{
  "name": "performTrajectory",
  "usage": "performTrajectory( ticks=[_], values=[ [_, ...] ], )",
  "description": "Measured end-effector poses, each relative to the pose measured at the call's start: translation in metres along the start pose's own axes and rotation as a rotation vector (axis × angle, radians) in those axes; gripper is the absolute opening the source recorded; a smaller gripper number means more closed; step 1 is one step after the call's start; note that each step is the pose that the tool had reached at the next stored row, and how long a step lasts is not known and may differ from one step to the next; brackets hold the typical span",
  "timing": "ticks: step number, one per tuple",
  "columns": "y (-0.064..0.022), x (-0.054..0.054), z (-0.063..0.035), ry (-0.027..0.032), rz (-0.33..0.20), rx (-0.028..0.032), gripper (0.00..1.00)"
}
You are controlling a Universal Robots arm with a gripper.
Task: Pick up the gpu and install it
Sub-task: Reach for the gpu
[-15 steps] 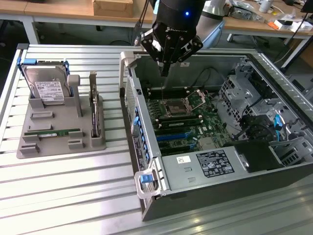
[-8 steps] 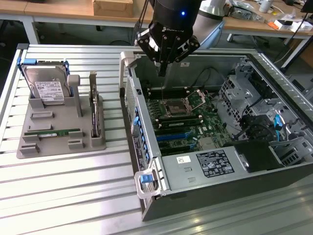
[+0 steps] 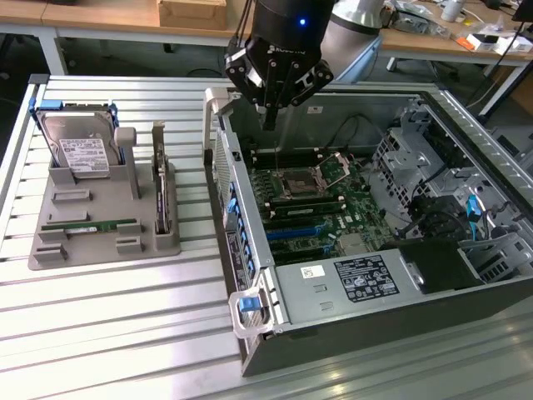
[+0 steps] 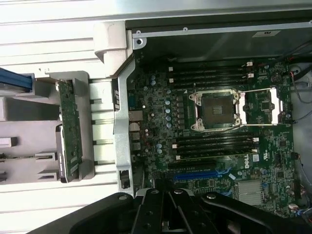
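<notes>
**GPU not yet picked up: both steps of the task are open**

The thin, flat rectangular gpu (image 3: 160, 187), green on its broad face with a silver metal bracket on its edge, stands on edge in a slot of the grey plastic holder tray (image 3: 83, 250). You can see that nothing grips or touches it. In the wrist view its component-studded face (image 4: 69, 129) shows in the same slot.

From the jaws, the card lies well apart, off towards the exterior view's left and lower down. The black gripper (image 3: 271, 117) hangs above the far edge of the open grey metal computer case (image 3: 250, 208), over the green motherboard (image 3: 316, 200). Its jaws are pressed together and hold nothing.

Below the jaws and towards the camera, the blue expansion slots (image 3: 304, 229) on the board look unoccupied, so I judge no card has been seated.

Farther from the jaws than the gpu, the tray also carries a silver hard drive with a white label (image 3: 79, 150) and a long, narrow green memory stick (image 3: 87, 225). Tray and case both rest on the slatted aluminium worktop (image 3: 125, 333).

As things lie, you have the pick and the install both left to do.
</notes>
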State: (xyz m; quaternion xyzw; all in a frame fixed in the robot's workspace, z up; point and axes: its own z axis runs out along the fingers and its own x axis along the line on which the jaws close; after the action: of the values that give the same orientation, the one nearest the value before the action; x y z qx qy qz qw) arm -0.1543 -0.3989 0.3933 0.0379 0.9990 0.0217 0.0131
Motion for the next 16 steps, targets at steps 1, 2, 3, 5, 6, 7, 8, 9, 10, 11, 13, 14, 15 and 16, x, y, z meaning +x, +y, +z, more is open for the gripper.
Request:
performTrajectory(
  ticks=[1,2,3,5,6,7,8,9,10,11,13,14,15,16],
  values=[
    [0.0000,0.001,0.0000,0.0000,0.000,-0.0001,0.11],
    [-0.0001,0.001,0.0000,0.0000,0.000,0.0000,0.11],
    [-0.0002,0.002,-0.0001,0.0000,0.000,0.0000,0.11],
    [-0.0002,0.003,-0.0001,0.0000,0.000,0.0000,0.11],
    [-0.0003,0.004,-0.0001,0.0000,0.000,0.0000,0.11],
    [-0.0004,0.005,-0.0001,-0.0001,0.000,0.0000,0.11],
    [-0.0005,0.006,-0.0002,0.0000,0.000,0.0000,0.11],
    [-0.0005,0.007,-0.0002,0.0000,0.000,0.0000,0.11],
    [-0.0006,0.008,-0.0002,0.0000,0.000,0.0000,0.11],
    [-0.0007,0.009,-0.0003,0.0000,0.000,0.0000,0.11],
    [-0.0008,0.011,-0.0003,0.0000,0.000,0.0000,0.11],
    [-0.0009,0.012,-0.0004,0.0000,0.000,0.0000,0.11],
    [-0.0010,0.013,-0.0004,-0.0001,0.000,0.0000,0.11],
    [-0.0011,0.014,-0.0004,0.0000,0.000,0.0000,0.11]
  ],
)
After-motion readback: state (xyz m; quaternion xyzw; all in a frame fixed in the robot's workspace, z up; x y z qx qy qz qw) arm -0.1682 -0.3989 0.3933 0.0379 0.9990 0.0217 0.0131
